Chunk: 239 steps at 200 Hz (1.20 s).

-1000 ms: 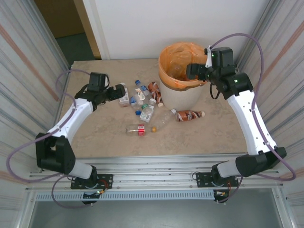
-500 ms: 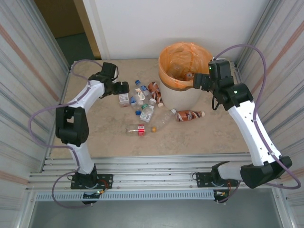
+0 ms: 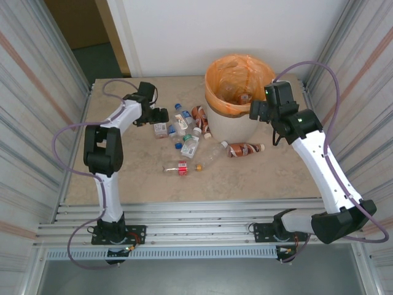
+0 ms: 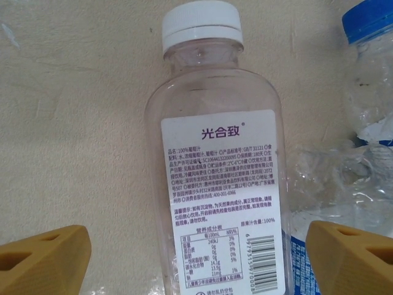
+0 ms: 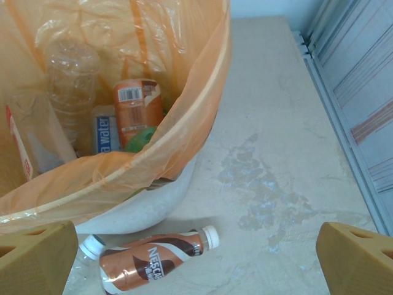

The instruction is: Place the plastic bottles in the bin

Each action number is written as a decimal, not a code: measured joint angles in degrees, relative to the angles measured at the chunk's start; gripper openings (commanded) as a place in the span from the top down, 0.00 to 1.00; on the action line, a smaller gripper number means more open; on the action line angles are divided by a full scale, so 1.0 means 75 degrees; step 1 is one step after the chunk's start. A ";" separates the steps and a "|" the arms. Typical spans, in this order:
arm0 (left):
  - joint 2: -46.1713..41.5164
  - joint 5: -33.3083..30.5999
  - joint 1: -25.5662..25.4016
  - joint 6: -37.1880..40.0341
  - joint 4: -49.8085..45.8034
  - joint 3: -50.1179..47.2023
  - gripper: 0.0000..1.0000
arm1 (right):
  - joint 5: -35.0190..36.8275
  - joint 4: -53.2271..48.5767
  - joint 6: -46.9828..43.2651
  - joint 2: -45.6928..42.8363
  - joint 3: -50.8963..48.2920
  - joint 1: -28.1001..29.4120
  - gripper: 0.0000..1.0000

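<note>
In the bin (image 3: 233, 129) a few plastic bottles (image 5: 136, 107) already lay; a cluster more (image 3: 189, 146) waited on the surface (image 3: 123, 166). The left gripper (image 4: 196, 236) had its jaws apart astride a white-capped bottle (image 4: 215, 172); the right gripper (image 5: 196, 232) hung apart-jawed, empty, beside the bin.

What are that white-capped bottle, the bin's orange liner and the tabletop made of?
White-capped bottle: clear glossy plastic, see-through. Orange liner: thin plastic film, translucent, wrinkled. Tabletop: mottled beige, perhaps stone or stone-look laminate.
</note>
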 measured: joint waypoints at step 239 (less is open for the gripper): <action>0.0836 -0.0245 0.0035 -0.0020 -0.0087 0.0286 0.28 | -0.0236 0.0178 0.0026 0.0204 -0.0067 0.0198 0.02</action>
